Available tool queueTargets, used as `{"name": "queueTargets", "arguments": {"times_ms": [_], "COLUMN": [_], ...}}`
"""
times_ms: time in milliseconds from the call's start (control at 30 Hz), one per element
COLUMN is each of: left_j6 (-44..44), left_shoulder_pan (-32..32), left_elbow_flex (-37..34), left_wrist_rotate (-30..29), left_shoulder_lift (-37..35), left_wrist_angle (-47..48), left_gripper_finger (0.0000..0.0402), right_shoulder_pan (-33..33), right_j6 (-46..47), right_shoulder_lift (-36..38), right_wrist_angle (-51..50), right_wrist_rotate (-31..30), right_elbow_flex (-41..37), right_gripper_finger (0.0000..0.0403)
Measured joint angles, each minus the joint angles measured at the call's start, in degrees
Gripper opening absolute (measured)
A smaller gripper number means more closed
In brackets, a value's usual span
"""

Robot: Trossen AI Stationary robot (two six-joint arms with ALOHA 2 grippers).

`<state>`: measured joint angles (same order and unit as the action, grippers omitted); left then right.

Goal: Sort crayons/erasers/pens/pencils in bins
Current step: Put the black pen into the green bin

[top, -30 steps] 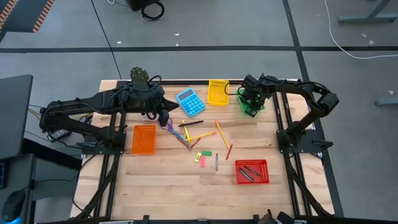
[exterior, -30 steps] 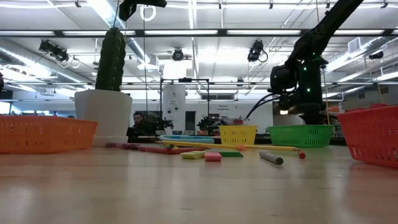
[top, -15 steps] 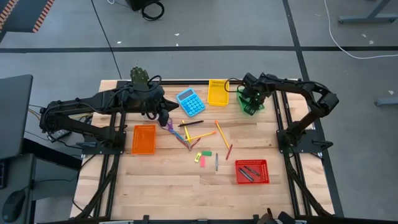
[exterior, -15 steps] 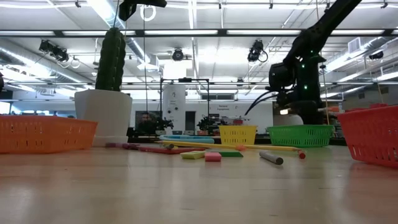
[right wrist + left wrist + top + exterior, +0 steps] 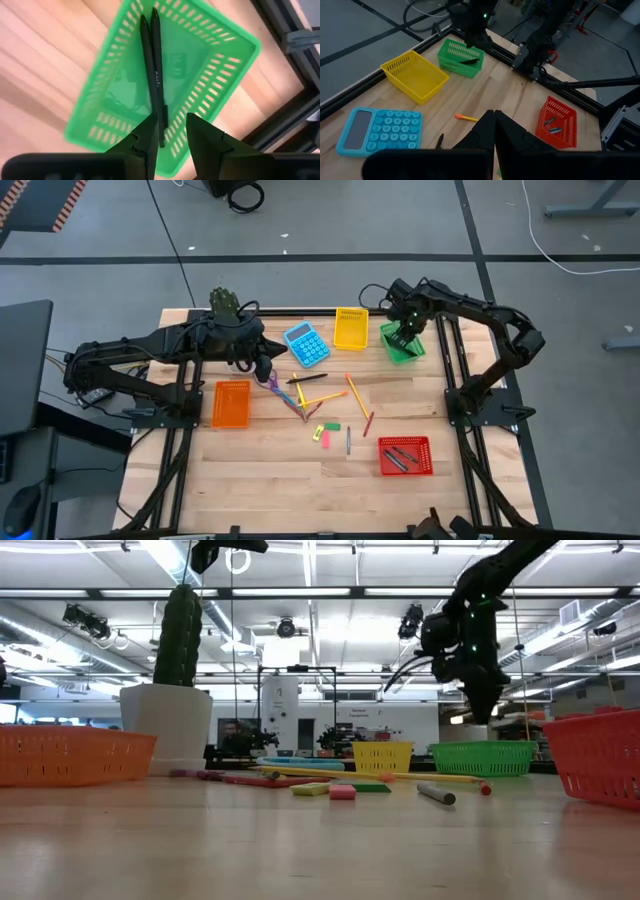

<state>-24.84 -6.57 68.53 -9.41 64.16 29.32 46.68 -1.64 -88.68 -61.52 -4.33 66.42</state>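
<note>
While the right gripper [image 5: 169, 131] hangs over the green bin [image 5: 403, 343], fingers spread and empty, two dark pens [image 5: 152, 65] lie side by side inside it. Remaining pencils [image 5: 356, 392], erasers [image 5: 325, 430] and a pen [image 5: 306, 379] lie mid-table, toward the left gripper [image 5: 266, 370], which is pressed shut and nearer; calculator [image 5: 306, 345] and yellow bin [image 5: 350, 328] stand between.

Non-task items I see: blue calculator [image 5: 306, 344] at the table's far middle; white plant pot [image 5: 166, 727] holding a green cactus [image 5: 178, 636], far left; purple-handled scissors [image 5: 277, 389] left of centre.
</note>
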Motion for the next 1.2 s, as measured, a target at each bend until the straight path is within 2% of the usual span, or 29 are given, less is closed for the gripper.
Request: {"name": "queueTargets", "arguments": {"times_ms": [167, 333, 400, 533, 600, 733, 933, 1067, 1200], "left_j6": [0.71, 0.45, -0.82, -2.02, -2.60, -0.83, 6.33, 11.03, 12.95], "left_shoulder_pan": [-0.01, -0.88, -2.62, -6.37, -7.88, -10.26, -12.03, -12.24, -11.65], "left_elbow_flex": [0.00, -0.07, 0.00, 0.00, -0.02, -0.02, -0.02, -0.02, -0.02], "left_wrist_rotate": [-0.06, -3.13, -0.39, 9.85, 12.28, 13.46, 13.82, 16.39, 16.75], "left_shoulder_lift": [0.00, 1.80, 3.43, 8.09, 10.63, 15.99, 24.80, 30.26, 34.65], "left_wrist_angle": [0.01, 1.50, 1.90, 3.54, 4.17, 5.17, 7.45, 7.39, 6.87], "left_gripper_finger": [0.0014, 0.0019, 0.0016, 0.0012, 0.0016, 0.0040, 0.0099, 0.0134, 0.0152], "right_shoulder_pan": [-2.26, -6.75, -8.73, -12.59, -14.78, -18.99, -23.03, -24.69, -25.48], "right_j6": [3.94, 7.15, 8.69, 12.17, 14.07, 17.13, 21.45, 24.38, 25.05], "right_shoulder_lift": [0.01, 0.02, 0.02, 0.58, 1.23, 4.09, 11.12, 16.43, 20.92], "right_wrist_angle": [-2.72, -3.52, -3.82, -5.61, -6.66, -7.87, -7.93, -7.91, -7.89], "right_wrist_rotate": [4.14, 4.82, 4.83, 4.94, 5.05, 5.33, 4.31, 1.59, -2.27], "right_elbow_flex": [4.00, 5.22, 5.24, 5.24, 5.24, 5.24, 5.24, 5.24, 5.24], "right_gripper_finger": [0.0106, 0.0106, 0.0106, 0.0106, 0.0106, 0.0106, 0.0106, 0.0104, 0.0103]}}
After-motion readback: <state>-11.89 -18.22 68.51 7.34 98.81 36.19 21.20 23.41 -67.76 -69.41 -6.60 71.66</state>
